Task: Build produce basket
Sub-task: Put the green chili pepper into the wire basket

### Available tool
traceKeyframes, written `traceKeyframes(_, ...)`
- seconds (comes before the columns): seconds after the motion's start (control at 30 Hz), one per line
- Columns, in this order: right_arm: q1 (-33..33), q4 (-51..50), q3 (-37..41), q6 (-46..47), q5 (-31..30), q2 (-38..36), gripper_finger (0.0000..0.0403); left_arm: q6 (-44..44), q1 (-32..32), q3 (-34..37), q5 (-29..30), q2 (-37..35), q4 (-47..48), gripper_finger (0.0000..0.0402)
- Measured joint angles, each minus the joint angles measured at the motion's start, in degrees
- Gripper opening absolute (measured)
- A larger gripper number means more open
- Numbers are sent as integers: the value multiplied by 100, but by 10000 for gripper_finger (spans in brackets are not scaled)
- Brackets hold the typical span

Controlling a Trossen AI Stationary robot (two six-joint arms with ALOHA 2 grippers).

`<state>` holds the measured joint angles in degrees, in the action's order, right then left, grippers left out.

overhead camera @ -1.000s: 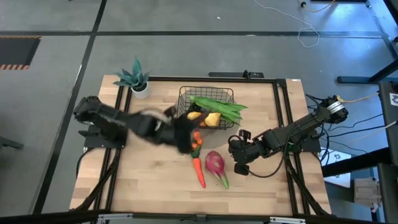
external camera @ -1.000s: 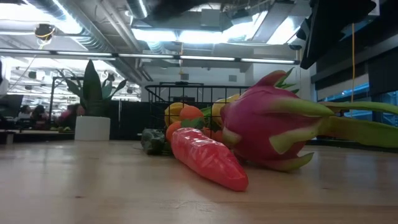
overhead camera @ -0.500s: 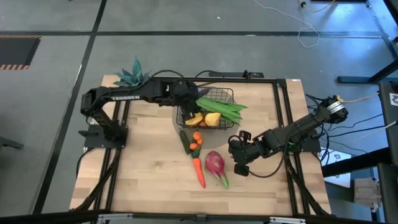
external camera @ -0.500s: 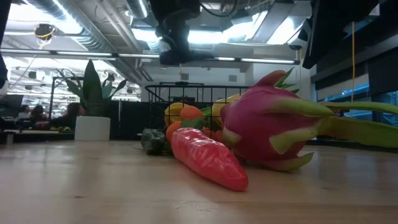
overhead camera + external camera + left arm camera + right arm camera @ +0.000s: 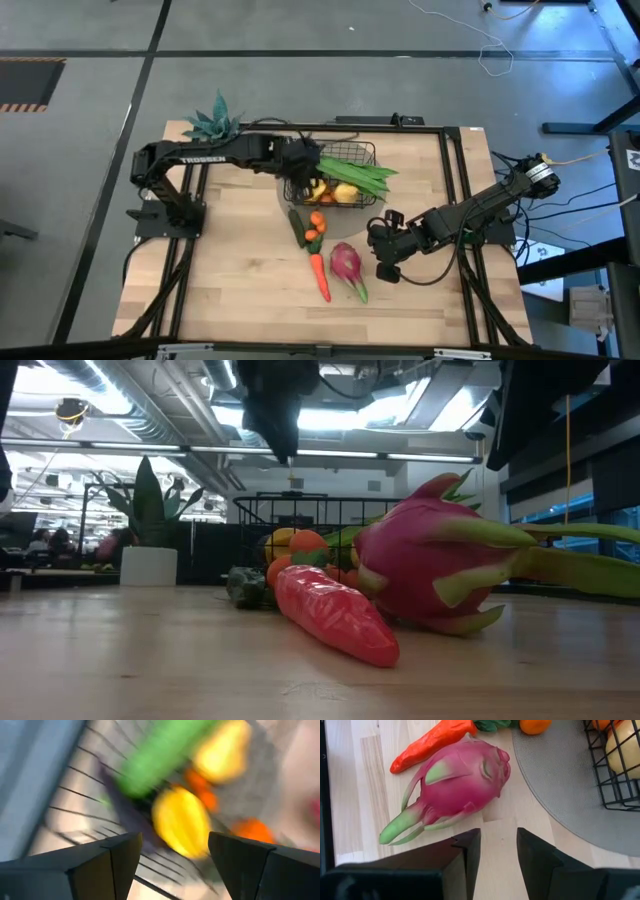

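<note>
So my left claw (image 5: 303, 168) is hanging over the near-left corner of the basket (image 5: 362, 152), fingers spread apart with nothing between them. Through the left wrist cam I'm looking straight down into the wire mesh at a yellow mango (image 5: 181, 821), the green bean pods (image 5: 160, 755) and something purple next to them, pretty blurry though. The basket sits on the grey round mat (image 5: 555, 795) near the back of the table (image 5: 240, 290), and the pods stick out over its right rim. Still out on the table in front of it: the carrot (image 5: 321, 277), the dragon fruit (image 5: 346, 264), an orange (image 5: 316, 220) and a dark green cucumber (image 5: 297, 226). My right claw (image 5: 384, 262) is parked well above the table just right of the dragon fruit, fingers parted a little, holding nothing.
</note>
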<state>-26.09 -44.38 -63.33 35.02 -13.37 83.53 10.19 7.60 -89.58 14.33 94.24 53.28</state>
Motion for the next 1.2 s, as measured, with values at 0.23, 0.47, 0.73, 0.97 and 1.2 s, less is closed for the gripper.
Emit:
traceKeyframes(0.23,-4,-17,0,89,2,0,116,143,-874,247,-1083,111,668,221)
traceKeyframes(0.47,-7,-7,0,95,4,-1,116,290,-1853,1044,-374,96,-375,221)
traceKeyframes(0.73,-9,-35,0,97,10,-2,116,-1865,-2449,2046,778,94,-674,221)
traceKeyframes(0.97,-9,-35,0,97,9,-2,116,-3022,-2346,2857,1148,94,-1968,221)
traceKeyframes(1.2,-9,-39,0,162,11,-2,116,-3781,-2154,2876,1117,92,-2981,221)
